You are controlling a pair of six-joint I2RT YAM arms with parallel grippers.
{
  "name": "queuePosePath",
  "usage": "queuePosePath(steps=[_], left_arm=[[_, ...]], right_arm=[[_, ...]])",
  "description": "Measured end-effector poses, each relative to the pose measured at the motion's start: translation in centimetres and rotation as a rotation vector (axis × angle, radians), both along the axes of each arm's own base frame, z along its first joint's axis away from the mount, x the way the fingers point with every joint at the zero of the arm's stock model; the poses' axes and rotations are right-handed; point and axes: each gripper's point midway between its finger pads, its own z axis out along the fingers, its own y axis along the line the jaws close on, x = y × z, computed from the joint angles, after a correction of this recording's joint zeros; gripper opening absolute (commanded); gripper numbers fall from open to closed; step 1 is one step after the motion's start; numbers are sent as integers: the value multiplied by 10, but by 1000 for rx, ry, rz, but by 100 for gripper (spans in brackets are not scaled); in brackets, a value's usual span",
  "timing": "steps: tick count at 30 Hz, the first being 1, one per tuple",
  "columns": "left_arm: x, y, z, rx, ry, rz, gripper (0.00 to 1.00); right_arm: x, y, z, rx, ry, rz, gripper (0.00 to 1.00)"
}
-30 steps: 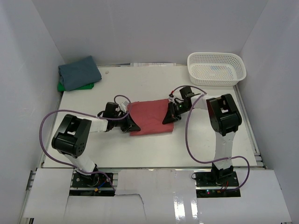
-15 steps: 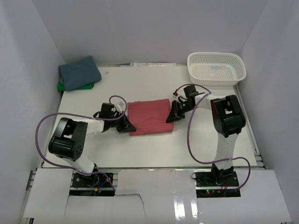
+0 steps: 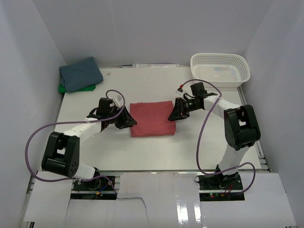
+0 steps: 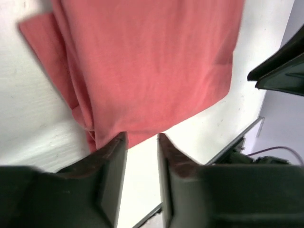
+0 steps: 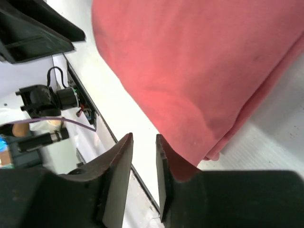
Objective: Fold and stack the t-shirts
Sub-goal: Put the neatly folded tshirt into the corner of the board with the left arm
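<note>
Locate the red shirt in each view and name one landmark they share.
Top external: shirt lies folded mid-table.
Left wrist: shirt fills the upper frame.
Right wrist: shirt fills the upper right.
Shared landmark: the white table under it.

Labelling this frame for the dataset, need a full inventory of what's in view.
coral-red t-shirt: one, coral-red, folded flat mid-table between the two grippers
slate-blue t-shirt: one, slate-blue, folded, back left corner
green t-shirt: one, bright green, under the blue one, only an edge showing
basket: one, white plastic mesh, back right corner
table: one, white
cables: two, purple, one looping off each arm
arms: two, black and white, bases at the near edge
left gripper: black, at the red shirt's left edge, jaws slightly apart, nothing between
right gripper: black, at its right edge, likewise
</note>
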Motion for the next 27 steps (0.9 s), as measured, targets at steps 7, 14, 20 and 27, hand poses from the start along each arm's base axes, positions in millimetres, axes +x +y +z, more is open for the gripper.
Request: queuePosePath(steps=[7,14,20,27], left_arm=[[32,17,63,83,-154,104,92],[37,42,27,233,-48,190,92],[28,53,-29,331,116,197,90],[38,50,-33,317,98,209,88]], right_arm=[[-6,-2,25,18,-95,-11,70],[-13,-9,49,12,-198,-41,72],[-13,-13,80,17,-312,-66,73],[-15,-17,89,5,-344,-78,73]])
